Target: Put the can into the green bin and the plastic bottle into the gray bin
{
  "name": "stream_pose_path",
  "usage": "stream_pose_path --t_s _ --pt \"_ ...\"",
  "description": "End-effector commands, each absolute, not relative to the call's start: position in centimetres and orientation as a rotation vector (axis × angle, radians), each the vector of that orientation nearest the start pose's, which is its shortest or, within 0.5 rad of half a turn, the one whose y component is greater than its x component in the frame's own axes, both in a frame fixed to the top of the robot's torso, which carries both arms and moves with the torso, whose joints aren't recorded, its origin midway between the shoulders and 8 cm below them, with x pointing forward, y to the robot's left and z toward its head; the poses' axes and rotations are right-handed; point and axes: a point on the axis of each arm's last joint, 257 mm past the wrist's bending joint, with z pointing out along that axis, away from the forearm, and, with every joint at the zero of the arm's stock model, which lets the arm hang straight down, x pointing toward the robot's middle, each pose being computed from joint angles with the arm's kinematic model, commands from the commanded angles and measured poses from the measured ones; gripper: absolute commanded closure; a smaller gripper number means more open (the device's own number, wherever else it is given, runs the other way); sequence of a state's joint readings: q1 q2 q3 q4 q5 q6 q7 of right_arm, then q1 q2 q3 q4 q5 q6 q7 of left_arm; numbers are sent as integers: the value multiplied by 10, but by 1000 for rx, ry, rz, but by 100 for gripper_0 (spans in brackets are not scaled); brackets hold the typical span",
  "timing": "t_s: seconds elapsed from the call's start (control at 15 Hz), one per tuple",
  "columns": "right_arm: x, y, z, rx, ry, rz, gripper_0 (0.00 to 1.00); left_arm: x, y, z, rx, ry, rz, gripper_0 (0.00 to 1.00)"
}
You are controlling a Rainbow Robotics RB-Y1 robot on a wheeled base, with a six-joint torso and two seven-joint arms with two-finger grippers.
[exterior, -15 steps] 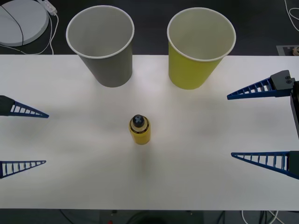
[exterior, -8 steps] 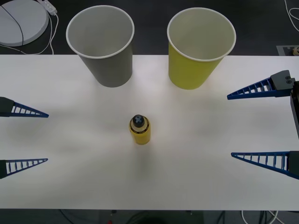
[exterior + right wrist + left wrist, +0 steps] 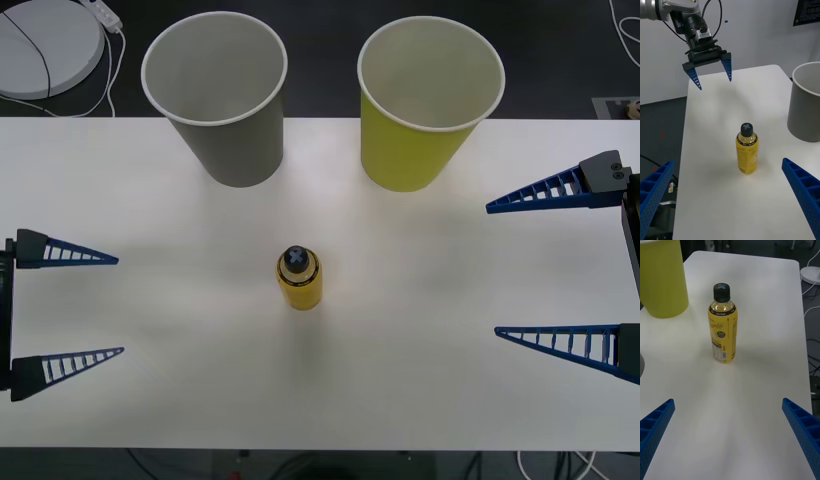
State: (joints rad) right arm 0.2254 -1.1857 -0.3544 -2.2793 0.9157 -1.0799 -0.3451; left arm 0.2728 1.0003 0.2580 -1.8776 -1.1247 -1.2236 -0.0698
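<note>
Left gripper (image 3: 120, 306) hangs over the table (image 3: 420, 400) to the left of the bottle (image 3: 299, 279), its 2 blue fingers spread wide and pointing at it, nothing between them. On the far side of the bottle, well apart from it, the right gripper (image 3: 491, 270) waits with its 2 fingers equally wide and empty. Standing upright on its base, the bottle is clear of both grippers, with bare table all round it. Beyond the bottle stand the 2 bins, both upright with open mouths: the gray bin (image 3: 225, 110) beyond and to its left, the green bin (image 3: 420, 110) beyond and to its right, neither touching it. No can appears on the table. Judging by the yellow liquid reaching up to its neck, the bottle is probably full, so it will have some weight and the thin plastic wall should hold fairly firm under a squeeze, though the label looks smooth and could slip. A sensible hold is across the labelled body at mid-height, below the black cap (image 3: 721, 291), where the sides run straight.
</note>
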Motion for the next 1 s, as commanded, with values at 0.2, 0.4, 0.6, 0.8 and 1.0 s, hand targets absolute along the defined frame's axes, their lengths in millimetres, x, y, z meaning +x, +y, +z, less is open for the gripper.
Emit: stream_pose_path --t_s 0.2,0.4,0.6,0.8,1.0 --pt "281 -164 -39 -1477 1387 629 0 336 245 -191 1392 1489 -439 0" --pt "281 -164 -39 -1477 1387 629 0 340 226 -202 1348 1474 -455 0" --pt "281 -164 -39 -1477 1387 629 0 345 207 -214 1351 1461 -452 0" --pt "281 -164 -39 -1477 1387 629 0 349 193 -220 1338 1453 -450 0" --pt "281 -164 -39 -1477 1387 629 0 352 191 -232 1336 1474 -428 0"
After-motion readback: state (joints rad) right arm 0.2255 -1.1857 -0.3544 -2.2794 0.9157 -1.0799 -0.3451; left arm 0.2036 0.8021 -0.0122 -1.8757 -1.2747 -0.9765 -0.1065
